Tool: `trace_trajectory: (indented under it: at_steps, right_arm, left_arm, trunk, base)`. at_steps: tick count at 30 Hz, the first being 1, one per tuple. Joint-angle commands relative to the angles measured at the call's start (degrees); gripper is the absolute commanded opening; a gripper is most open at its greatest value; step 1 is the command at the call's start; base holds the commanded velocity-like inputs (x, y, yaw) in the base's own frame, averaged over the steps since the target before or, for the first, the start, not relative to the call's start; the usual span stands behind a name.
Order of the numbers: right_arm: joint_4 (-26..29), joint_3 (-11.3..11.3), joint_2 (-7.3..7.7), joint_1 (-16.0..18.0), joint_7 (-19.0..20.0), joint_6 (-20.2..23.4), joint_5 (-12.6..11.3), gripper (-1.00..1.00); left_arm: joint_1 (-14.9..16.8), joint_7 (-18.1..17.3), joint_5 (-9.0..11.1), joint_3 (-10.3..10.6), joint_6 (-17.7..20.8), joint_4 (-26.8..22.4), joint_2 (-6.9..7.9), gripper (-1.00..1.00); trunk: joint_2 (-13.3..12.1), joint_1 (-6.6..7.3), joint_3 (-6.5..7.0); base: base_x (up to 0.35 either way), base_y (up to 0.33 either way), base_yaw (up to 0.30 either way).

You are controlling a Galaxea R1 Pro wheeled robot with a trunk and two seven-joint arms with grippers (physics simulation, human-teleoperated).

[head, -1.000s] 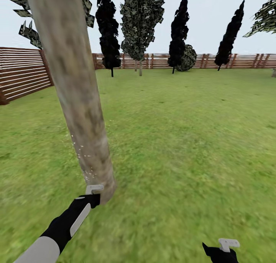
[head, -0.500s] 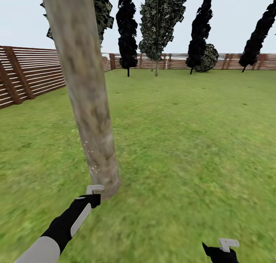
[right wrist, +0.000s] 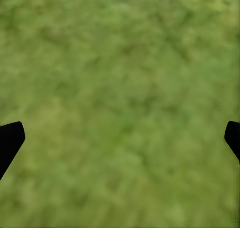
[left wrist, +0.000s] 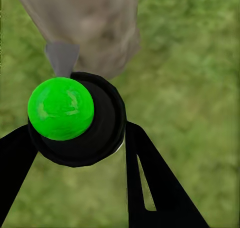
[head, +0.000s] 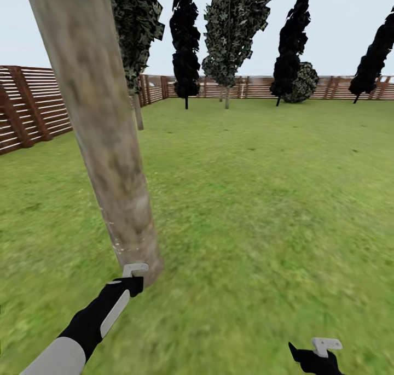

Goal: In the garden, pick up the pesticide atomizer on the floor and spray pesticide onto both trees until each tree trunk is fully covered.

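Note:
A thick mottled grey-brown tree trunk (head: 104,145) leans up through the left of the head view. My left gripper (head: 134,274) sits right at its base. In the left wrist view that gripper (left wrist: 75,138) is shut on the pesticide atomizer (left wrist: 75,120), a round black body with a bright green knob and a grey nozzle aimed at the trunk (left wrist: 95,23). A few whitish specks of pesticide (head: 115,245) dot the bark low down. My right gripper (head: 323,350) hangs low at the right, open over bare grass (right wrist: 120,88), fingertips far apart.
Green lawn (head: 262,200) stretches ahead to a brown slat fence (head: 33,107). A dark green tree with a thin pale trunk (head: 138,112) stands behind the near trunk, another (head: 235,30) farther back. Black-leaved trees (head: 185,47) and a round bush (head: 303,82) line the far fence.
The whole head view has shifted, so the camera moved: the near trunk now lies further left and another tree shows behind it. Fewer specks show on the bark. Both arms look unchanged.

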State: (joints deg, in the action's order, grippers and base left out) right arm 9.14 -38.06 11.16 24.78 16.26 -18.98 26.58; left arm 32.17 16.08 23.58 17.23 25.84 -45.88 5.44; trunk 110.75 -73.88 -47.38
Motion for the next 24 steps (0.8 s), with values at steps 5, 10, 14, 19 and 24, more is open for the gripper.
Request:
trace_trajectory:
  at_steps: [5,10,14,19,24]
  right_arm:
    - [0.00,0.00,0.00,0.00,0.00,0.00,0.05,1.00]
    - [0.00,0.00,0.00,0.00,0.00,0.00,0.05,1.00]
    - [0.00,0.00,0.00,0.00,0.00,0.00,0.05,1.00]
    - [-0.08,0.00,0.00,0.00,0.01,0.03,0.05,1.00]
    - [-0.06,0.00,0.00,0.00,0.00,0.08,0.05,1.00]
  left_arm:
    - [0.00,0.00,-0.03,0.00,0.00,0.00,-0.01,-1.00]
    - [0.00,0.00,-0.03,0.00,0.00,0.00,0.00,-1.00]
    - [0.00,0.00,-0.03,0.00,0.00,0.00,-0.05,-1.00]
    - [0.00,0.00,-0.03,0.00,0.00,0.00,-0.07,-1.00]
    - [0.00,0.00,0.00,0.05,0.00,0.00,-0.08,-1.00]
  trunk:
    - [0.00,0.00,-0.11]
    - [0.00,0.00,-0.21]
    - [0.00,0.00,-0.30]
    - [0.00,0.00,-0.41]
    - [0.00,0.00,-0.51]
  base:
    - [0.149,-0.266,0.225]
    - [0.121,-0.266,0.227]
    - [0.115,-0.266,0.227]
    - [0.111,-0.266,0.227]
    - [0.029,-0.271,0.227]
